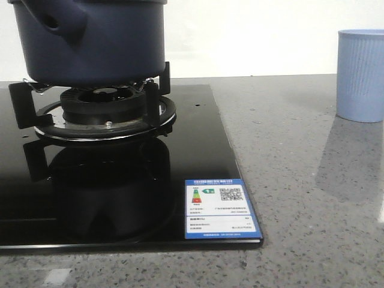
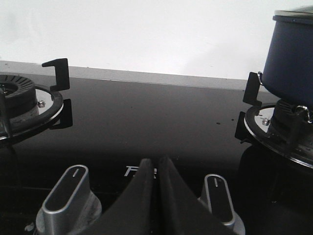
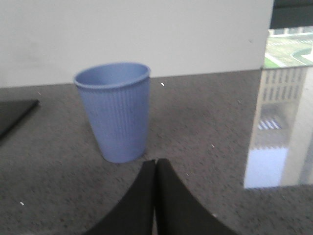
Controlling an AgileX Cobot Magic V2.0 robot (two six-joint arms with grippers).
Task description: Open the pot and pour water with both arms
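With its two black fingers pressed together and holding nothing, the left hand [image 2: 155, 169] is hovering above the glossy black hob [image 2: 146, 122], between two silver knobs [image 2: 66, 196]; pale lettering on the glass just beyond the fingertips is too hidden to read. The right hand [image 3: 155, 169] is likewise closing on nothing, fingers touching, low over the grey speckled surface [image 3: 205, 122], near a light-blue ribbed cup [image 3: 116, 110]. A blue-bordered energy label [image 1: 221, 208] with a QR code is sitting at the hob's near corner, its print too small to read. Farther back, the pot [image 1: 90, 39] is resting on the burner grate [image 1: 105, 105].
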